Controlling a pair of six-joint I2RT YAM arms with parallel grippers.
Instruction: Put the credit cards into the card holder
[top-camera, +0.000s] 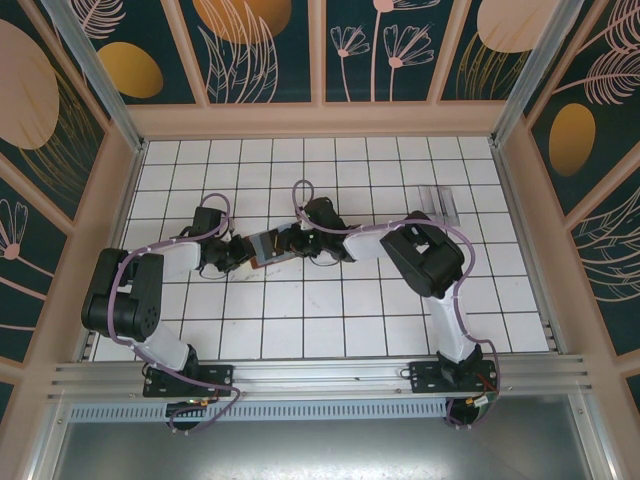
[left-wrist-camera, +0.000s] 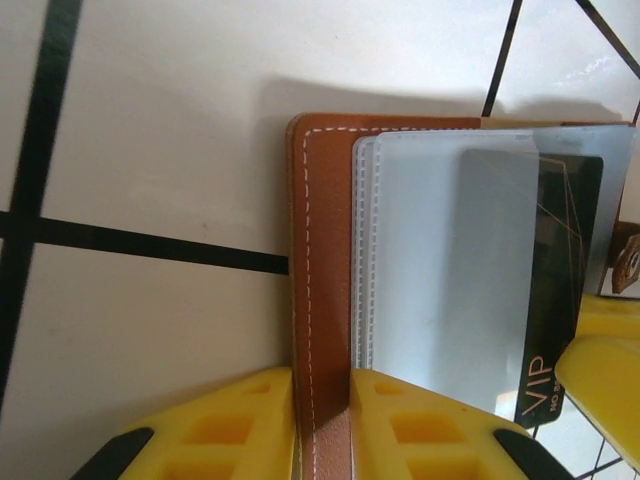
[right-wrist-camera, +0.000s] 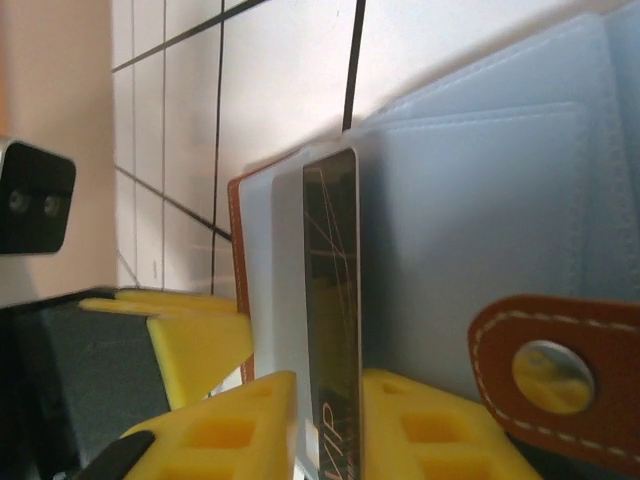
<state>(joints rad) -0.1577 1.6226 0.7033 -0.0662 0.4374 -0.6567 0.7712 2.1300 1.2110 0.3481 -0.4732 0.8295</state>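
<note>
The reddish-brown card holder lies open mid-table between both arms. My left gripper is slightly open around the stitched edge of the card holder's leather cover. A dark credit card marked VIP sits partly inside a pale translucent sleeve. In the right wrist view the same credit card stands edge-on between the fingers of my right gripper, which is slightly open with narrow gaps beside the card. The holder's sleeves and snap tab lie to its right. More credit cards rest at the back right.
The white tiled floor is ringed by raised tan walls. Both wrists crowd the holder, and the left gripper's yellow finger shows close behind it. The right gripper's finger juts in at the lower right of the left wrist view.
</note>
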